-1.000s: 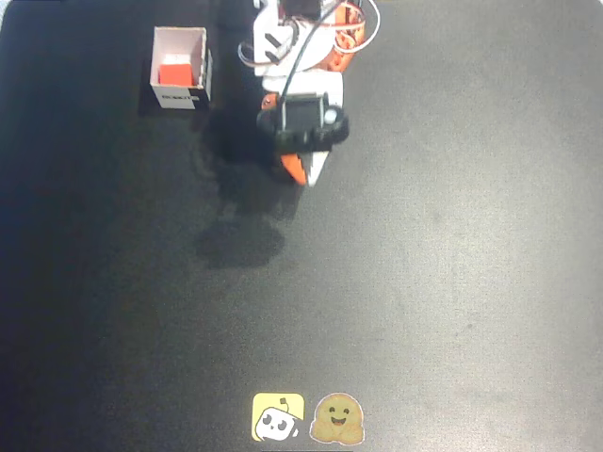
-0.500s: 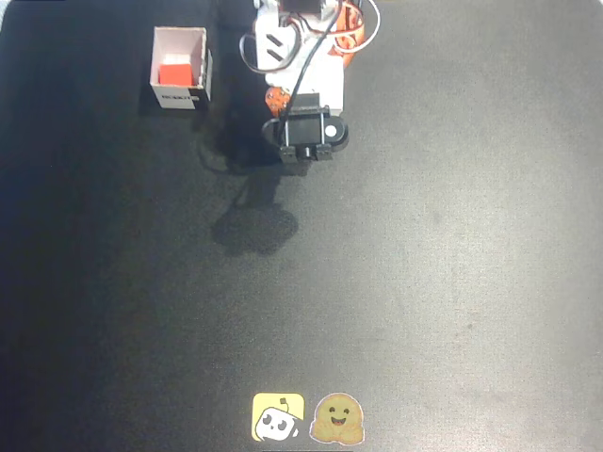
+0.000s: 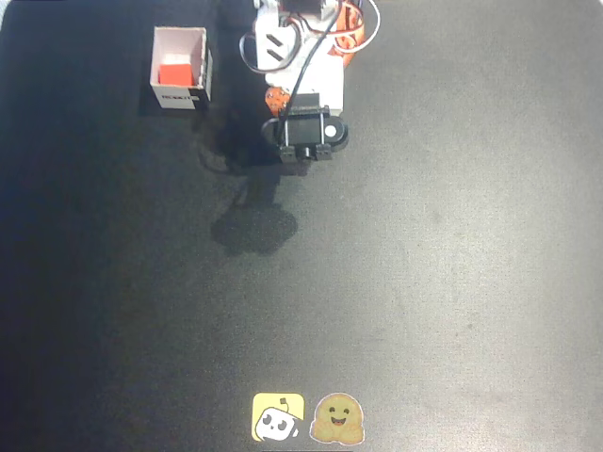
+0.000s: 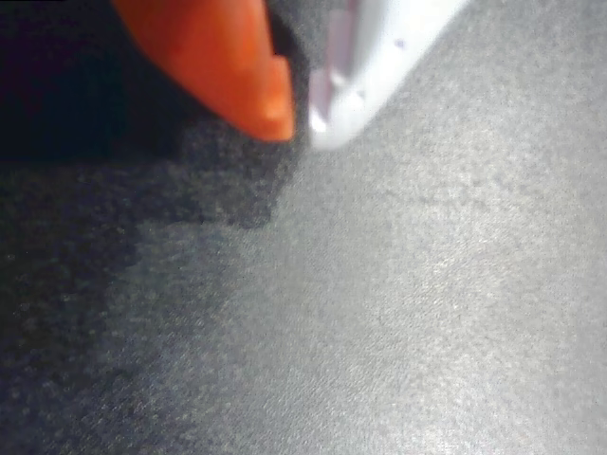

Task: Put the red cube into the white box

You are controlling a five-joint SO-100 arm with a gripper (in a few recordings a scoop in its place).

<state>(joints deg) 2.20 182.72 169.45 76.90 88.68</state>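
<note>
Since the red cube (image 3: 173,72) sits inside the white box (image 3: 160,55), upper left, we judge our empty end effector (image 4: 296,116), fingertips nearly together, free.

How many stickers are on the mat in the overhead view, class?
2. Both at the mat's bottom edge, side by side: a yellow square sticker left, a brown blob-shaped sticker right. None seem hidden.

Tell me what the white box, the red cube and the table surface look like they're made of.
White box: probably thin cardboard, matte; slim walls, printed dark label. Red cube, inside the box: matte, solid colour; plastic or foam, cannot tell. Table: dark, finely grained mat, possibly fabric or leatherette, with a soft sheen.
</note>
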